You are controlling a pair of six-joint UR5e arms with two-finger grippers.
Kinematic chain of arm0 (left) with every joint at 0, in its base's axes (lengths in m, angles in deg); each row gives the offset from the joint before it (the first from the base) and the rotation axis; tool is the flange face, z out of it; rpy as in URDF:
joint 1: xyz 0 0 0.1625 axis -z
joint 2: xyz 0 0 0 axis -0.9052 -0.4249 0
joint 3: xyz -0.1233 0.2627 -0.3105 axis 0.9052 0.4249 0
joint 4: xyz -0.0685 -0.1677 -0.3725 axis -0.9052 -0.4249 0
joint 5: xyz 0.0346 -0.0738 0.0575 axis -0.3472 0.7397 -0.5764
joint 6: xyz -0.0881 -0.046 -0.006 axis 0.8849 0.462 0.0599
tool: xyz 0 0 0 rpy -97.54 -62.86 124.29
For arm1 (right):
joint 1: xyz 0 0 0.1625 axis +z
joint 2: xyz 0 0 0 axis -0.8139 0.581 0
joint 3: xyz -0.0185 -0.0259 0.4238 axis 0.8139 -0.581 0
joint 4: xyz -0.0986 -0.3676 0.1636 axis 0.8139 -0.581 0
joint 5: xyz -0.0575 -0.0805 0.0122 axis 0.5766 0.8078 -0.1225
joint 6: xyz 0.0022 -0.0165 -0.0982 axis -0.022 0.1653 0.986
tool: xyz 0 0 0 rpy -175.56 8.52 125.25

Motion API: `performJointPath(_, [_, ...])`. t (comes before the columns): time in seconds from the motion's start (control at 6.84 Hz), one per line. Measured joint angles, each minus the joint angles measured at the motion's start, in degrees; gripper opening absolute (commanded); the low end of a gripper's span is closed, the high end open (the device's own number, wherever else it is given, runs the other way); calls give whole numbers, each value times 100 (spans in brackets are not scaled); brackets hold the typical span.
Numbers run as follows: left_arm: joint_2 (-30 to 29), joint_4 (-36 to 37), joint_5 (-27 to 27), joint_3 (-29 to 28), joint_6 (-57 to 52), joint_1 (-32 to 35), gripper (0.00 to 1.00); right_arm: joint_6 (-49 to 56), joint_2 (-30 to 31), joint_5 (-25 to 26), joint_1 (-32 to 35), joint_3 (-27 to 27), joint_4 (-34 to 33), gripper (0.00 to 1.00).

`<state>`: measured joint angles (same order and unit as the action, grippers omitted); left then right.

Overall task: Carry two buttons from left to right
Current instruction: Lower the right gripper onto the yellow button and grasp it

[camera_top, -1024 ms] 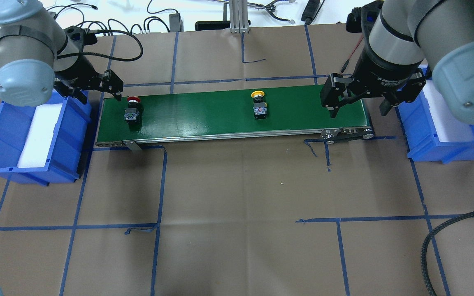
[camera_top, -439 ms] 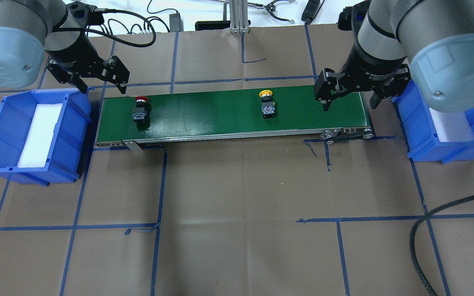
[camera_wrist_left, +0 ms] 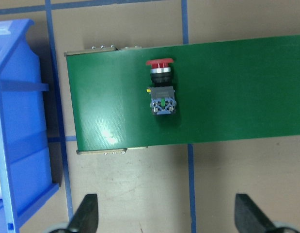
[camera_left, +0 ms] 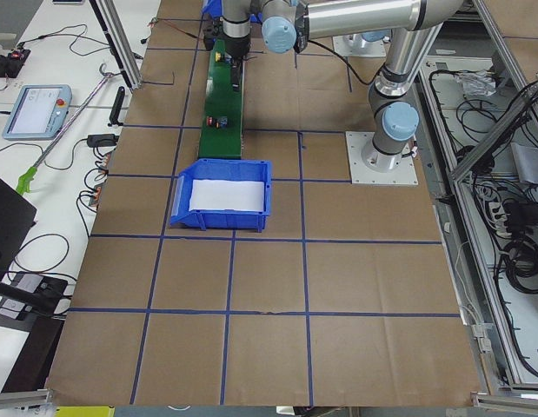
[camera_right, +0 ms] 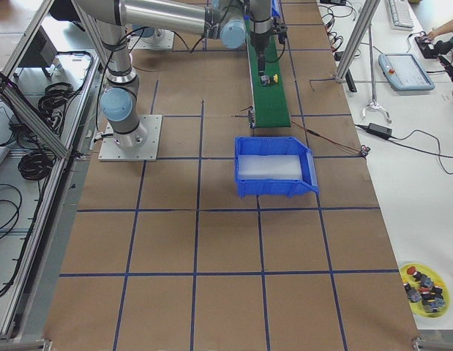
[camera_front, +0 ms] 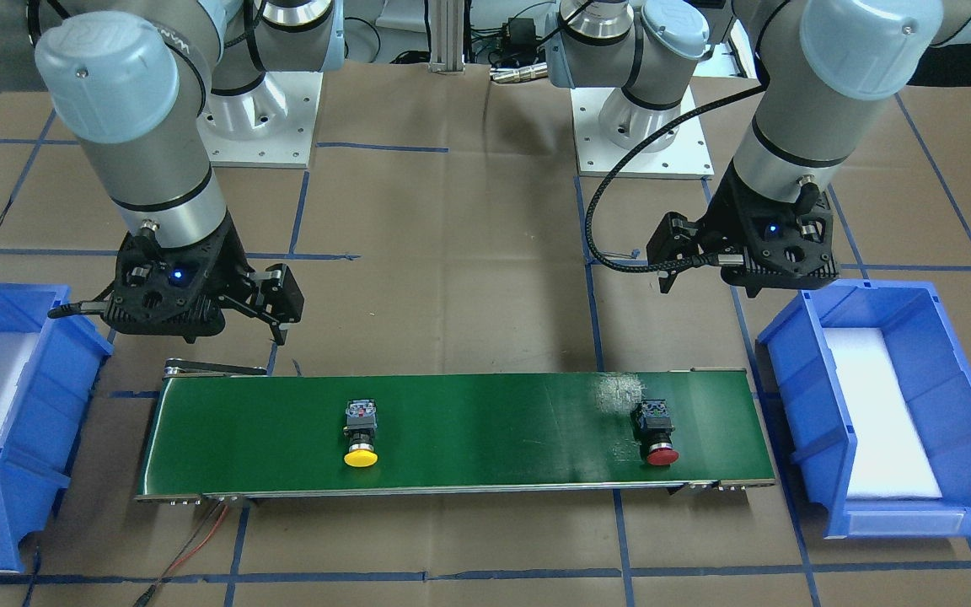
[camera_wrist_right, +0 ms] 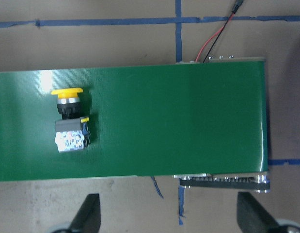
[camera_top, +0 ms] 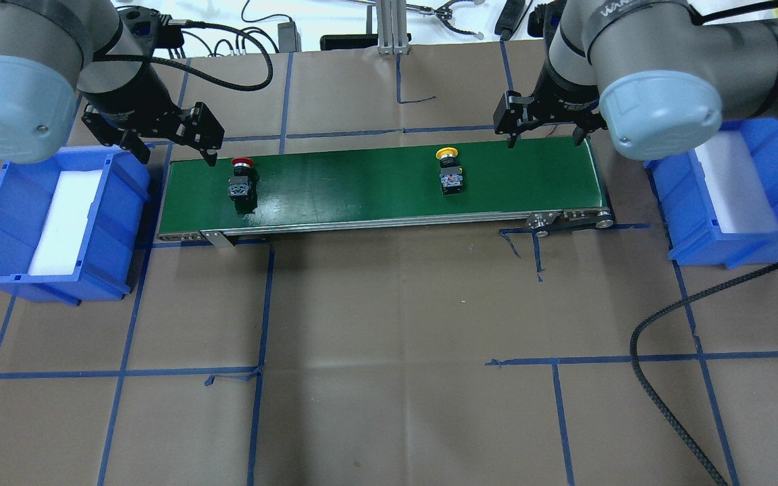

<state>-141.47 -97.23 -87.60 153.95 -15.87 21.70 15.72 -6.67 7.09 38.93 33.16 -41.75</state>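
Two buttons lie on their sides on the green conveyor belt (camera_top: 362,182). The red button (camera_top: 241,181) is near the belt's left end, also seen in the left wrist view (camera_wrist_left: 161,87). The yellow button (camera_top: 450,174) lies right of the belt's middle (camera_wrist_right: 70,119). My left gripper (camera_top: 176,154) hangs open over the belt's far left corner, just behind the red button and apart from it. My right gripper (camera_top: 543,136) is open and empty above the belt's far edge, to the right of the yellow button.
A blue bin (camera_top: 115,229) with white foam stands off the belt's left end, and another blue bin (camera_top: 686,209) off the right end. A black cable (camera_top: 666,378) loops over the table at the near right. Brown paper with blue tape lines covers the table.
Both buttons have shifted rightward along the belt. The left gripper rose and moved back from the left bin; the right gripper moved left and toward the belt's far edge. Both stayed open.
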Motion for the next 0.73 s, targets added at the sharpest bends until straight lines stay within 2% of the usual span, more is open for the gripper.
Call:
performJointPath(0.29, [99, -13, 28, 13, 15, 19, 100, -63, -291, -8, -8, 1, -412, 100])
performJointPath(0.73, [198, -38, 39, 16, 150, 28, 100, -205, -691, -5, -3, -38, -564, 100])
